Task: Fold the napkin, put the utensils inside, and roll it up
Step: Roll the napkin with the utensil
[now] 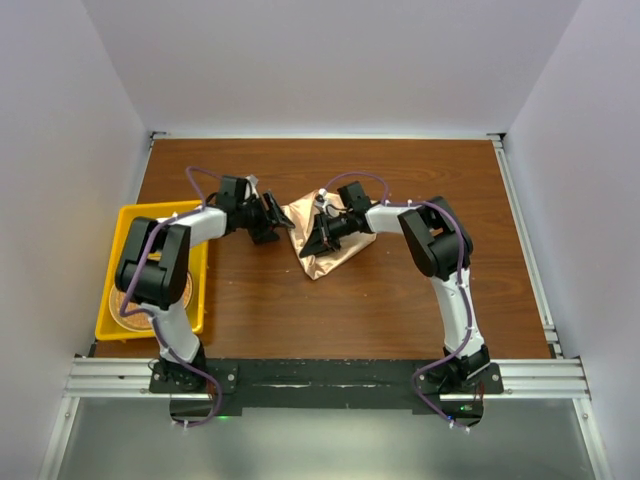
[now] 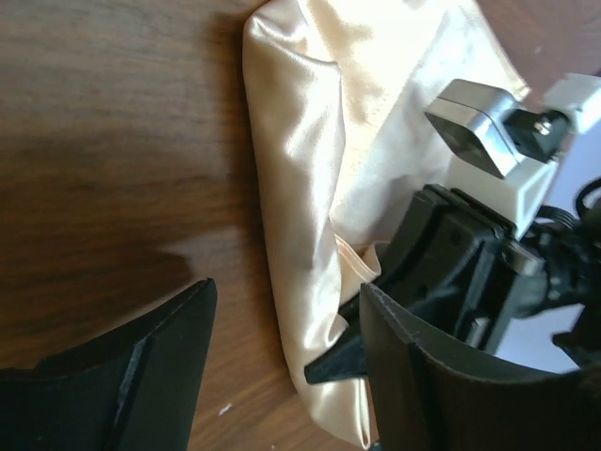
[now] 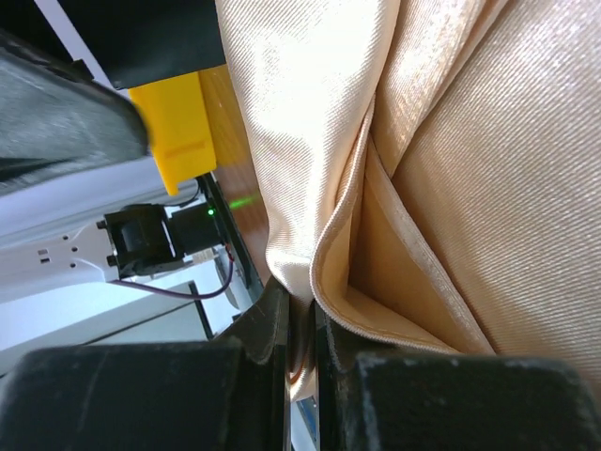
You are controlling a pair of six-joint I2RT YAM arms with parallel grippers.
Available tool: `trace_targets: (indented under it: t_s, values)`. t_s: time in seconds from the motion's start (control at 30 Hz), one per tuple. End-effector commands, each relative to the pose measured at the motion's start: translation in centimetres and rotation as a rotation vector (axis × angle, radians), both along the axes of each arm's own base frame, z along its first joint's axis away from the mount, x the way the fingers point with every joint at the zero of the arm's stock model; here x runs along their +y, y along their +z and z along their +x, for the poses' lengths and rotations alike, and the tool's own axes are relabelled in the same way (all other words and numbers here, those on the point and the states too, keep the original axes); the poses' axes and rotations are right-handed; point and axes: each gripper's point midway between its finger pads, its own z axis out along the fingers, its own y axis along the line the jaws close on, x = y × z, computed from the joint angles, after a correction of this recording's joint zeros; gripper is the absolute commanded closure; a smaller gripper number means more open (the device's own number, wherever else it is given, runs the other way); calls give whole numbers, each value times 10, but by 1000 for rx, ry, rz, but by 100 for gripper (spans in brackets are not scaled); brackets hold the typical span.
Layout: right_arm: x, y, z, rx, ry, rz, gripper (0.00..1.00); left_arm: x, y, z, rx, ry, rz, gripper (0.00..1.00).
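**Napkin** [image 3: 451,188]: peach cloth with a satin sheen, fine twill ribbing and a stitched hem.
**Bench** [image 1: 300,310]: dark brown wood grain, smooth, faintly glossy.
**Left claw** [image 2: 284,289], **right claw** [image 3: 299,315]: black plastic, matt.
**Tray** [image 1: 128,213]: yellow plastic, smooth.
**Mat** [image 1: 128,312]: seemingly woven wicker, rough; it shows too small to be sure.
**Rail** [image 1: 560,378]: silvery metal, dull finish.

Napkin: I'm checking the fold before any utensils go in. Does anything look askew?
Yes. The napkin lies on the table bunched in an uneven, wrinkled wedge, not a flat fold, with one edge pinched between the right fingers. No utensils show.
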Motion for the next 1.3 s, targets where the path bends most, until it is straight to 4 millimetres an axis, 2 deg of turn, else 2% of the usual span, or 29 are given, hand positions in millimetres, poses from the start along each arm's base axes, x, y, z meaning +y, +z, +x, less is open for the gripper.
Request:
trace_targets:
  t_s: [0.0,0.03,0.17,0.37,0.47,0.6,0.63,0.67,0.77,0.97,1.03,1.07,1.13,1.2,1.23,1.27]
  values:
    - [-5,-14,1,57,-28,-50,100,-7,5,20,-48,-49,122,31]
    - [-6,-15,1,62,-29,-58,100,-8,-4,21,-28,-47,141,31]
    - [-6,-16,0,57,-21,-53,100,-16,-15,26,2,-41,174,37]
    - [-3,-15,3,42,-16,-46,100,-5,-36,26,65,-2,272,46]
    - [-2,-12,5,36,-17,-36,100,-4,-44,26,82,-6,283,53]
    - [-1,-9,6,22,-15,-29,100,-5,-63,26,130,-26,292,74]
    - [-2,-9,4,26,-11,-27,100,-7,-63,28,132,-28,287,78]
    - [-2,-8,5,18,-9,-25,100,-6,-64,27,144,-29,283,88]
    - [-4,-8,5,-15,5,-44,95,-3,-65,26,166,-25,283,100]
    - [-9,2,11,-80,22,-95,82,-8,-66,18,235,-40,254,100]
    - [-8,13,17,-123,33,-105,71,-9,-65,16,245,-37,245,100]
    - [-14,11,16,-140,50,-145,67,-9,-63,16,247,-34,243,100]
    - [-14,24,24,-198,60,-159,56,-9,-62,15,254,-33,246,100]
    - [-21,30,28,-252,71,-211,49,-10,-61,15,258,-34,240,100]
    - [-22,37,30,-299,83,-218,40,-11,-62,13,268,-36,229,100]
    - [-27,38,33,-319,77,-256,38,-13,-61,12,276,-27,217,100]
